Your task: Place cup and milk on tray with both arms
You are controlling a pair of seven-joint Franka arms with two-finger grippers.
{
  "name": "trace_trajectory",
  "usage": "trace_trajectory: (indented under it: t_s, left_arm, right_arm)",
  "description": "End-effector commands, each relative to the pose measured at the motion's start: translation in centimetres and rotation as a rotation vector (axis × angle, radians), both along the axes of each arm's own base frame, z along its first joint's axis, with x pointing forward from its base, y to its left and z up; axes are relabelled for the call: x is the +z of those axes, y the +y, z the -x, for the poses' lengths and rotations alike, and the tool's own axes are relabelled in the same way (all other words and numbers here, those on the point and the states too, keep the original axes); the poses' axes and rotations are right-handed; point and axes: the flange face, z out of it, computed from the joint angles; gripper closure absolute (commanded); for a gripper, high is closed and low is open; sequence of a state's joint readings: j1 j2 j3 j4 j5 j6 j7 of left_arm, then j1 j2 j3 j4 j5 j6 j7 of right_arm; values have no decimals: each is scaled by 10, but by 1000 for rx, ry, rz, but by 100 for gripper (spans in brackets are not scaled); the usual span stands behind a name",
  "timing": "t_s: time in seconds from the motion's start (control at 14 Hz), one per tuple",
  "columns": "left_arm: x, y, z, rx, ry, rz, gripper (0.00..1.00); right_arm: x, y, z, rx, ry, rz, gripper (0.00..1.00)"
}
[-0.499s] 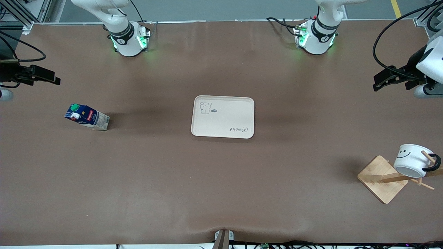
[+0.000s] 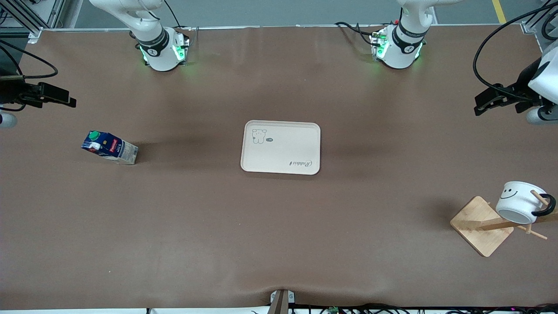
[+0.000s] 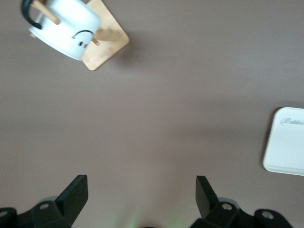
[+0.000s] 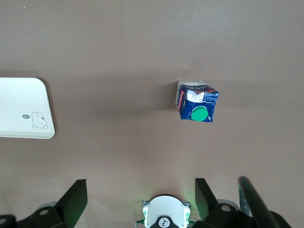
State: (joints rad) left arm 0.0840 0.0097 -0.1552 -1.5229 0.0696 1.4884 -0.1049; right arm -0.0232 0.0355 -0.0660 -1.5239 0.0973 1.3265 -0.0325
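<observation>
Cup (image 2: 518,201) white with smiley, hung on rack (image 2: 481,226), blue milk (image 2: 109,147) upright, both grippers wide, empty.

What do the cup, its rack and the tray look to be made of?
The cup: glossy white glazed ceramic, probably, going by its shine and thick rim. The rack: pale bamboo or wood, with visible grain and peg dowels. The tray: matte cream plastic or melamine, judging by its smooth moulded rim; hard to tell which.

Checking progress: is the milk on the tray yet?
No, the milk stands on the table toward the right arm's end, apart from the tray.
</observation>
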Motion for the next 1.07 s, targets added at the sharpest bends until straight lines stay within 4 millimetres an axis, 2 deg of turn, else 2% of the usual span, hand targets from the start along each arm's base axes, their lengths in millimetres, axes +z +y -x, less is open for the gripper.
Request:
trace_trajectory:
  t_s: [0.0,0.07,0.14,0.36,0.78,1.0]
  left_arm:
    - [1,7,-2,9,6,-32,0]
    - [1,9,-2,13,1,-32,0]
    - [1,22,-4,39,-9,-27,0]
    - [-7,43,-9,78,-50,-23,0]
    - [-46,99,-22,203,-147,93,0]
    - [-65,114,-26,256,-163,169,0]
  right_arm:
    - [1,0,1,-11,0,4,0]
    - [1,-1,1,-12,-1,5,0]
    - [1,0,1,-11,-2,3,0]
    - [1,0,1,-11,-2,3,0]
    - [1,-3,1,-14,-2,4,0]
    - [1,-2,1,-12,-2,4,0]
